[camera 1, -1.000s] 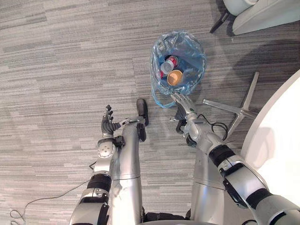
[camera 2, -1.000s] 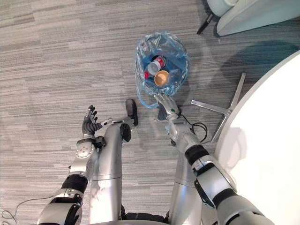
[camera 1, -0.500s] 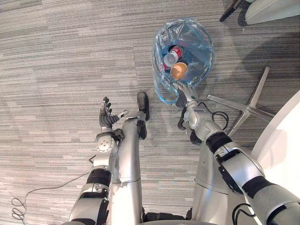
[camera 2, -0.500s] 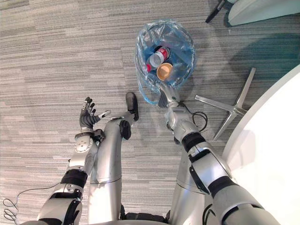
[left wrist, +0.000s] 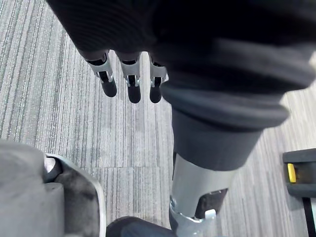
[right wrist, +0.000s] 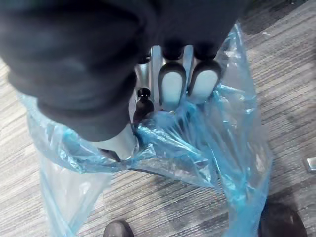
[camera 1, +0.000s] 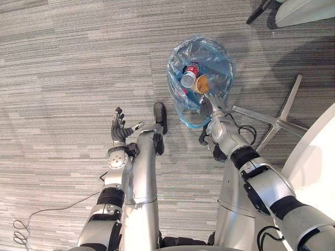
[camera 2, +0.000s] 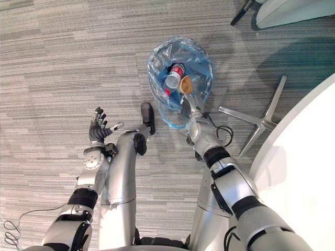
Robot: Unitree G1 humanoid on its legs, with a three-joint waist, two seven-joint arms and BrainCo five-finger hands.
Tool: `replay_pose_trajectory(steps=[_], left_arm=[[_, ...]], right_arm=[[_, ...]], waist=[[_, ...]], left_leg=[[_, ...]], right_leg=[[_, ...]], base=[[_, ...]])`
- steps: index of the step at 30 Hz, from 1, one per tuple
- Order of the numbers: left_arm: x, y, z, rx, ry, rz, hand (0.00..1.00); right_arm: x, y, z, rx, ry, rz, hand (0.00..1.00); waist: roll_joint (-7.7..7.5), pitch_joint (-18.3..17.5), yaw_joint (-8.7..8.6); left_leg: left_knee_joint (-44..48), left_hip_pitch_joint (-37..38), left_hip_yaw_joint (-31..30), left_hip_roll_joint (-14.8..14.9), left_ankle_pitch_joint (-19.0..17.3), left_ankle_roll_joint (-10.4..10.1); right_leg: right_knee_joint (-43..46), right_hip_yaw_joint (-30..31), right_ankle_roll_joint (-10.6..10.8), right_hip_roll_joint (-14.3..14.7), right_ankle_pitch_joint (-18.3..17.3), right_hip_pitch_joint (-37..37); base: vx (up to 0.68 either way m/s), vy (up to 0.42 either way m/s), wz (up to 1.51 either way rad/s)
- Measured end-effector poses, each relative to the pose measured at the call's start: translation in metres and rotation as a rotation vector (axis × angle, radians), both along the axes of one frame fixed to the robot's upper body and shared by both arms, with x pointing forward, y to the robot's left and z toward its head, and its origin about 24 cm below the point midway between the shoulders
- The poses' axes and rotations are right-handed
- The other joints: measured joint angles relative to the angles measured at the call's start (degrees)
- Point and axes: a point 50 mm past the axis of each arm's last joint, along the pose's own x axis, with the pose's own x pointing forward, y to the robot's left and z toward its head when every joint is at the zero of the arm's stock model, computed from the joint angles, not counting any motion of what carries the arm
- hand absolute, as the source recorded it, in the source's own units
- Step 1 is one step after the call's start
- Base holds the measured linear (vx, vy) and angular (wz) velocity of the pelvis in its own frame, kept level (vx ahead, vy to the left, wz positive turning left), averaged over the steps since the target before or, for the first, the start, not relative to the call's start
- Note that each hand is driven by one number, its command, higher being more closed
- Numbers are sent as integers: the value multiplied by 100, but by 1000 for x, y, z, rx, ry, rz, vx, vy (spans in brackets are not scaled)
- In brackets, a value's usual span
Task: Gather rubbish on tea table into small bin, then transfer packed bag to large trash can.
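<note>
There is one blue plastic bag [camera 1: 176, 78], one red-and-silver can [camera 1: 189, 76], one orange paper cup [camera 1: 202, 83] and one white table [camera 1: 320, 154].

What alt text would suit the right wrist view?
The right robot hand pinches the crumpled rim of a blue plastic bag between its thumb and fingers, seen from very close. Grey striped carpet lies beneath the bag.

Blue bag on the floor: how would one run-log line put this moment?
right hand: pinching blue bag at its rim | left hand: open, idle above carpet | in bag: cup, red-labelled container
</note>
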Motion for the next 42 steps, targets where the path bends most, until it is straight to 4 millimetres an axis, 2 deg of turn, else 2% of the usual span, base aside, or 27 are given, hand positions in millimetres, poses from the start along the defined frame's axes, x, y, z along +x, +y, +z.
replay_pose_trajectory(steps=[11,17,25,28,30,32,39,42], left_arm=[[-1,-1,-4,-12,18,9,0],[-2,2,-10,-17,62,36,0],[-6,3,-17,-8,92,49,0],[-9,1,-23,-9,127,44,0],[-11,-8,-28,-21,144,28,0],[-17,-12,-34,-26,157,18,0],[-31,-18,-50,-12,214,-26,0],[-45,-21,-61,-1,246,-46,0]], right_arm=[[-12,3,-3,113,-36,17,100],[-21,6,3,212,-113,22,100],[-38,3,15,509,-181,41,100],[-49,7,15,643,-203,74,100],[-57,11,11,729,-191,90,100],[-66,18,5,819,-159,106,100],[-89,17,-16,955,-85,132,100],[-103,20,-25,1020,-46,142,100]], waist=[[2,-1,22],[2,-1,-9],[1,-1,-34],[-1,-2,-60],[-5,-4,-76],[-25,-15,-171],[-74,-39,-187],[-210,-117,-194]], left_leg=[[15,139,41,80,-11,16],[-44,297,41,114,-6,6],[-97,611,54,180,-19,9],[-235,963,69,212,-49,-26],[-368,1257,79,214,-49,-27],[-517,1575,92,214,-41,-43],[-872,2612,190,257,-93,-104],[-1132,3161,289,237,-114,-132]], right_leg=[[-54,35,-14,88,21,131],[-157,36,-9,148,29,293],[-282,13,-16,207,36,631],[-448,12,-8,274,50,981],[-575,-3,-1,293,54,1269],[-732,-21,0,312,55,1591],[-1191,-51,-41,381,93,2634],[-1432,-23,-24,385,102,3130]], base=[[-15,16,-3],[-7,15,-3],[-4,12,-3],[-18,1,-6],[0,0,0],[0,0,0],[18,-9,-3],[49,3,-3]])
